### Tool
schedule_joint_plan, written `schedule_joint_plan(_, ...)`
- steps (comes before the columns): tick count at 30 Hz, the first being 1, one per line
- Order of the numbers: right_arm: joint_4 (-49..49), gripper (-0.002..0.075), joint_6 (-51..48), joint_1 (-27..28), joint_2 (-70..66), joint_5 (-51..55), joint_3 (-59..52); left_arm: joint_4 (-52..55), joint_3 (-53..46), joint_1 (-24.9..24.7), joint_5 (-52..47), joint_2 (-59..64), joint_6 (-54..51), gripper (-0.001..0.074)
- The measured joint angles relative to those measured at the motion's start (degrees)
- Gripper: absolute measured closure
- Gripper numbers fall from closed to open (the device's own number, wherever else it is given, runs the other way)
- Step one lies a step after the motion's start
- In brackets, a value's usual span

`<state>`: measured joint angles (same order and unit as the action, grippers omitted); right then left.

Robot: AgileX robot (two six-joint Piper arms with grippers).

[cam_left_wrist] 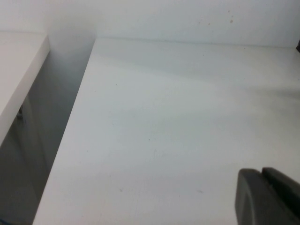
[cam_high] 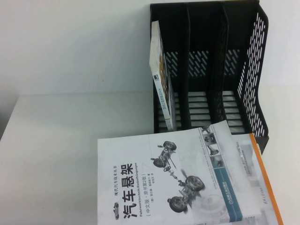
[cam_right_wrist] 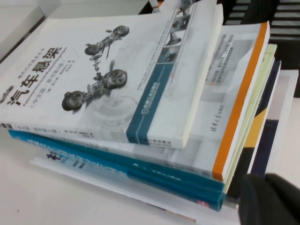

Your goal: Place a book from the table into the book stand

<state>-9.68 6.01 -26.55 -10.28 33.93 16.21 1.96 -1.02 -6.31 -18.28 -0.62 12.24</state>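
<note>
Starting on the left side: the left gripper (cam_left_wrist: pixel 269 197) only shows up in its own wrist view as a dark grey chunk in the corner, hanging over a bare stretch of the plain white flat table (cam_left_wrist: pixel 178 122). Out ahead of it there's just tabletop running to the far edge, and off to one side a gap with another white surface (cam_left_wrist: pixel 18 70) past it. That gripper is closed.

Moving right, in the high view neither arm is in shot. The large thin paperback book (cam_high: pixel 161 77) with the white and dark brown-orange cover is already standing on edge in the leftmost compartment of the black plastic three-compartment book stand (cam_high: pixel 255 70), leaning a bit with its top poking out past the stand's left wall. The other two compartments hold nothing I can see.

In front of the stand there's a stack of books. On top is the white book with the car suspension drawing and blue stripe (cam_high: pixel 173 180), and under it the orange-edged book (cam_high: pixel 267 178) sticks out to the right.

The right gripper (cam_right_wrist: pixel 272 199) is a dark blurry shape in its wrist view, sitting just beside the near corner of that stack, held well above the tabletop. From there the white suspension book (cam_right_wrist: pixel 108 70) lies up ahead on top, the orange-edged one (cam_right_wrist: pixel 239 101) below it, then teal-spined books (cam_right_wrist: pixel 117 164) further down. This gripper is closed too.
</note>
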Motion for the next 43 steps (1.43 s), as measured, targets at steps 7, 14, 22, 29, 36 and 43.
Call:
schedule_joint_plan(7,4.9,0.0728,0.1,13.6,8.8,-12.5,-7.3,0.0,0.0,-0.2,0.0,0.0,0.0,0.0737)
schedule_joint_plan(14,5.6,0.0728,-0.3,29.8,11.0,-22.0,-17.5,0.0,0.0,-0.6,0.0,0.0,0.0,0.0737)
schedule_joint_plan(22,6.9,0.0728,-2.5,30.6,11.0,-15.2,-17.6,0.0,0.0,-0.6,0.0,0.0,0.0,0.0737)
schedule_joint_plan(29,7.3,0.0728,-2.8,30.6,11.0,-15.1,-17.6,0.0,0.0,-0.6,0.0,0.0,0.0,0.0737)
schedule_joint_plan(36,8.4,0.0728,-2.8,30.6,11.0,-15.1,-17.6,0.0,0.0,-0.6,0.0,0.0,0.0,0.0737)
schedule_joint_plan(43,9.2,0.0728,-2.8,30.1,11.0,-15.1,-17.6,0.0,0.0,-0.6,-0.1,0.0,-0.1,0.0737)
